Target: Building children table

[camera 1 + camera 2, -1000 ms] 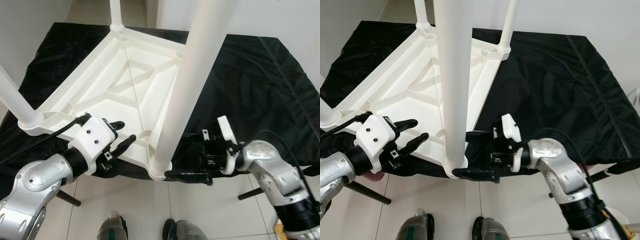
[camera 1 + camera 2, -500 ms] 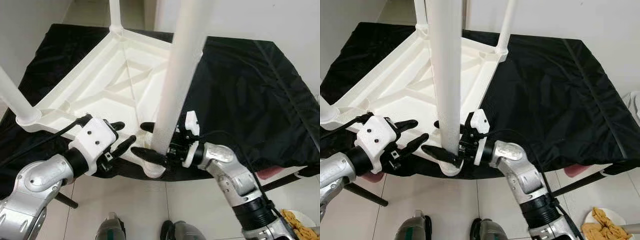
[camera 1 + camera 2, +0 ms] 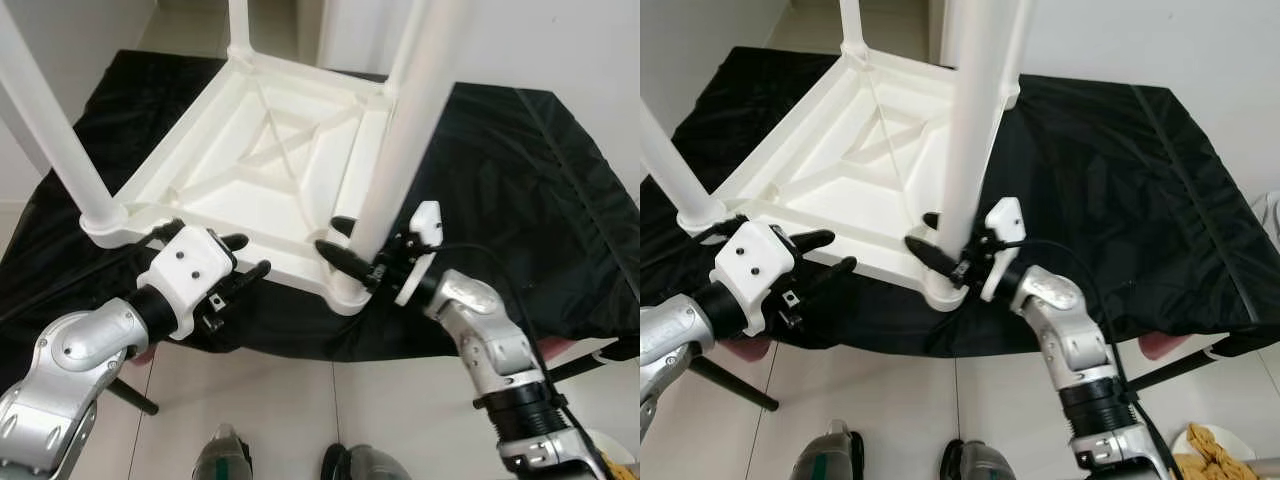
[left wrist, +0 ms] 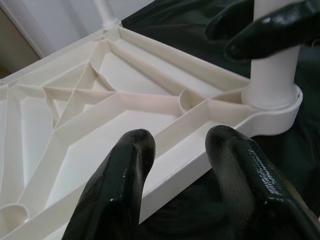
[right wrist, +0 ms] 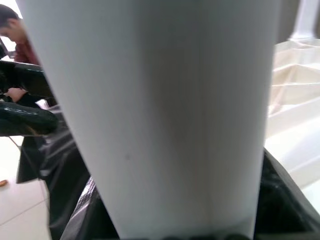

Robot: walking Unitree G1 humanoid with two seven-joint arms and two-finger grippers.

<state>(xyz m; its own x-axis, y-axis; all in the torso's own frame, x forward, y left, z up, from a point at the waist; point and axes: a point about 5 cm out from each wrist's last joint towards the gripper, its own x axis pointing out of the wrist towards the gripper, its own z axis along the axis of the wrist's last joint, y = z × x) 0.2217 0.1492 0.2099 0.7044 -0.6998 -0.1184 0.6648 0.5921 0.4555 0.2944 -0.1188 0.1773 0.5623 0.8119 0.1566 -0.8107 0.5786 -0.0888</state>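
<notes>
White leg upright, right-gripped

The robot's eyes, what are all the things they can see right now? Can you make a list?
Upside-down table: one, white, lying on the black cloth.
Table legs: four in view, white, standing up from the corners; the near leg sits between the right fingers.
Black cloth: one, black, spread under the table.
Tiled floor: light, below.
Left end effector: black fingers, open, at the table's near edge.
Right end effector: black fingers, around the near leg's base.
</notes>
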